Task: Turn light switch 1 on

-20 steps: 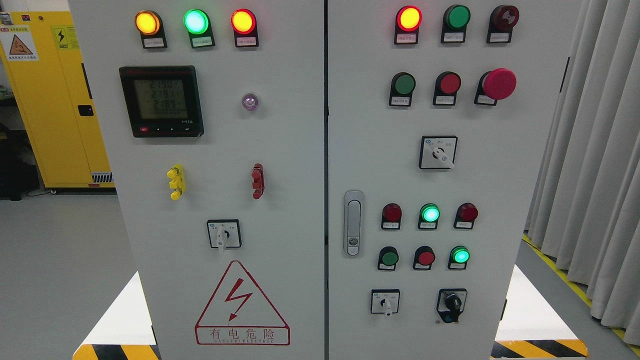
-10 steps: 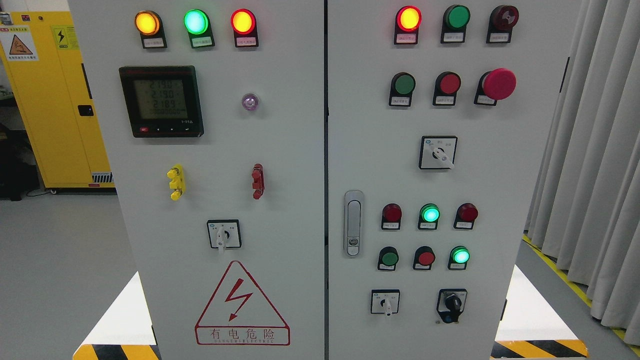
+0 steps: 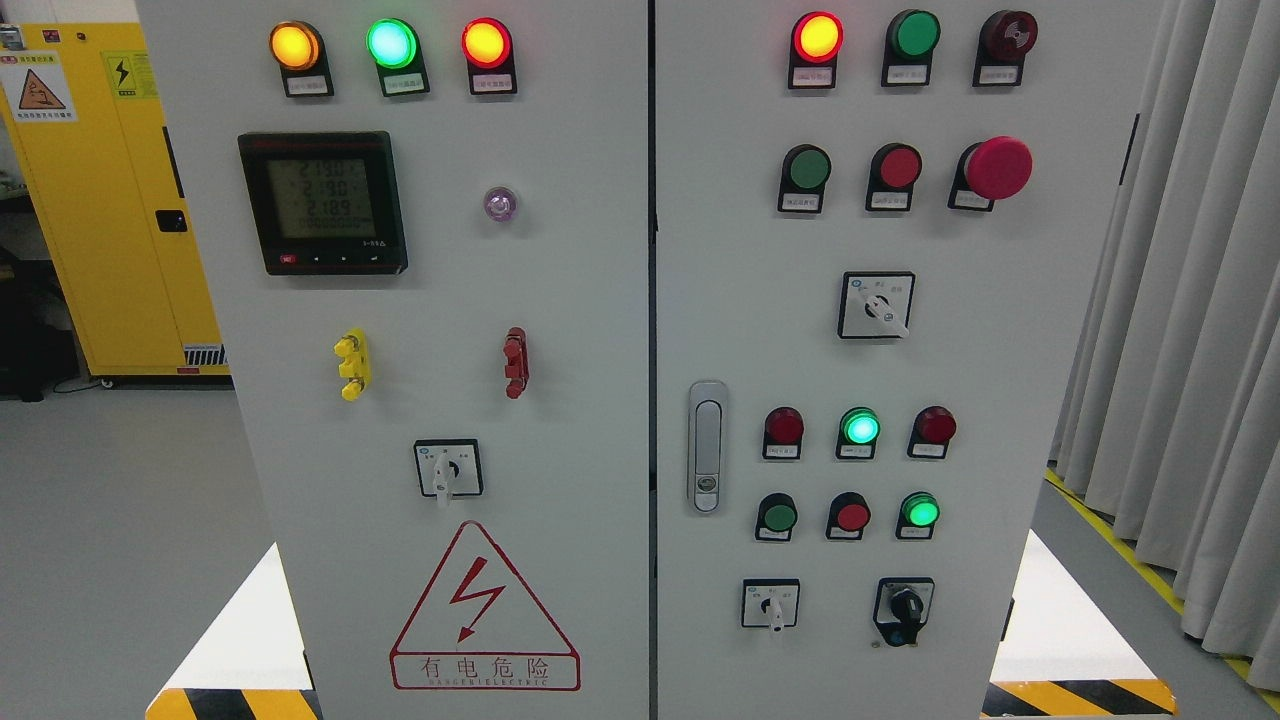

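Neither robot hand shows, so we cannot tell how their fingers stand. Which control is light switch 1 we cannot read from the small labels; we judge it one of the rotary selectors, perhaps the lower-left one [image 3: 448,468] on the grey cabinet [image 3: 560,300]. Its stiff little knob should turn by pinching the lever. Beside stand a yellow cabinet [image 3: 110,200] and curtains [image 3: 1190,300].

The meter display [image 3: 322,200] readout digits have flickered.
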{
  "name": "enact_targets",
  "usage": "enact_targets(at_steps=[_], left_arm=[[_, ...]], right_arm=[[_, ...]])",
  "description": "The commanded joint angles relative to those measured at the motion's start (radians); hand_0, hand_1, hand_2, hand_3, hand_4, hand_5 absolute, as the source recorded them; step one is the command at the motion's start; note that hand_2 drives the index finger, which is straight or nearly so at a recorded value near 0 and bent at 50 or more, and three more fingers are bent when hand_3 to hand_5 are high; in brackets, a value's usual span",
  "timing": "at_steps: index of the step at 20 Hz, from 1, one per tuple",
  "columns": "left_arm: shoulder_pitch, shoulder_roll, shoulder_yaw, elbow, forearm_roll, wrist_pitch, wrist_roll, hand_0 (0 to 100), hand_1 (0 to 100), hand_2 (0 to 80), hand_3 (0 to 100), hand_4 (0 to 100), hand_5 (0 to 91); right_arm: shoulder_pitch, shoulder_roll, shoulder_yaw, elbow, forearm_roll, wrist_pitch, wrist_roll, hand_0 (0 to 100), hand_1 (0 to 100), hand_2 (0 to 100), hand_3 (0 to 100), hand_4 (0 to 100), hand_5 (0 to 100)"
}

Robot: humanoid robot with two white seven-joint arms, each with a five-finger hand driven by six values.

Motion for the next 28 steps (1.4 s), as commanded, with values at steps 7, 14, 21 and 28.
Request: enact_targets(at_steps=[7, 14, 21, 28], left_arm=[[-0.154, -0.011, -0.067, -0.194, -0.025, 0.104, 0.09, 18, 61, 57.4, 85, 88, 83.5], [-0.275, -0.062, -0.114, -0.192, -0.062, 0.245, 0.108, 12, 65, 56.9, 88, 89, 84.6], [-0.357, -0.085, -0.155, -0.188, -0.114, 0.332, 0.161, 10, 64, 56.5, 89, 89, 86.1], [-0.444, -0.101, -0.153, -0.183, -0.148, 0.434, 0.176, 10, 63, 56.1, 89, 89, 86.4]], right_arm=[[0.0, 0.0, 0.0, 0.0, -0.029, 0.001, 0.001, 0, 50, 4, 0, 0, 0], [0.0, 0.0, 0.0, 0.0, -0.029, 0.001, 0.001, 0, 50, 4, 0, 0, 0], [0.0, 0.0, 0.0, 0.0, -0.029, 0.001, 0.001, 0, 50, 4, 0, 0, 0], [0.0, 0.0, 0.0, 0.0, -0.029, 0.001, 0.001, 0, 50, 4, 0, 0, 0]])
